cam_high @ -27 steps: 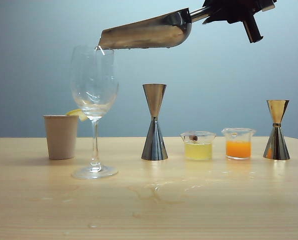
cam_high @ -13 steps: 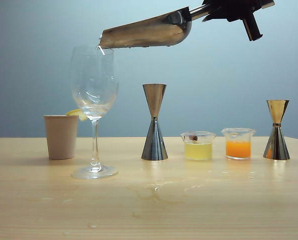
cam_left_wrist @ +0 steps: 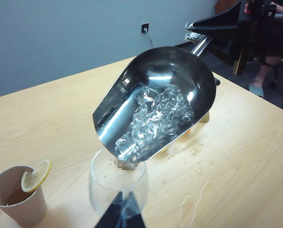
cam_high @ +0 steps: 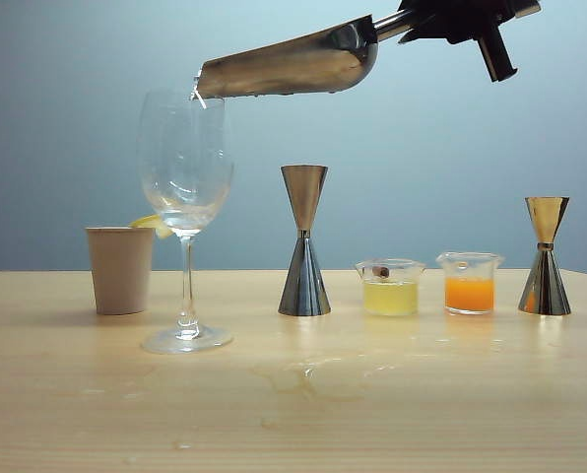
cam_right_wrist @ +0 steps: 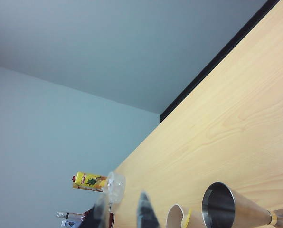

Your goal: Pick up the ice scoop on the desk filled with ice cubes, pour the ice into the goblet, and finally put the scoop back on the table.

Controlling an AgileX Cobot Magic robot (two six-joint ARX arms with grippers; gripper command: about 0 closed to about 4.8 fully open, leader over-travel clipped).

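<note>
The ice scoop (cam_high: 284,64) hangs tilted in the air, its mouth just over the rim of the goblet (cam_high: 185,168). My right gripper (cam_high: 441,20) is shut on its thin rod handle at the top right. In the left wrist view the scoop (cam_left_wrist: 179,66) holds a heap of clear ice cubes (cam_left_wrist: 155,118) that reaches down to its lip, right above the goblet (cam_left_wrist: 101,190). My left gripper (cam_left_wrist: 124,211) hovers near the goblet, its fingertips together and holding nothing. The right gripper's fingertips (cam_right_wrist: 144,209) show over the desk (cam_right_wrist: 236,109).
A paper cup with a lemon slice (cam_high: 120,268) stands left of the goblet. A silver jigger (cam_high: 303,246), a yellow beaker (cam_high: 390,288), an orange beaker (cam_high: 469,283) and a gold jigger (cam_high: 545,256) line the back. Water is spilled on the desk (cam_high: 313,374).
</note>
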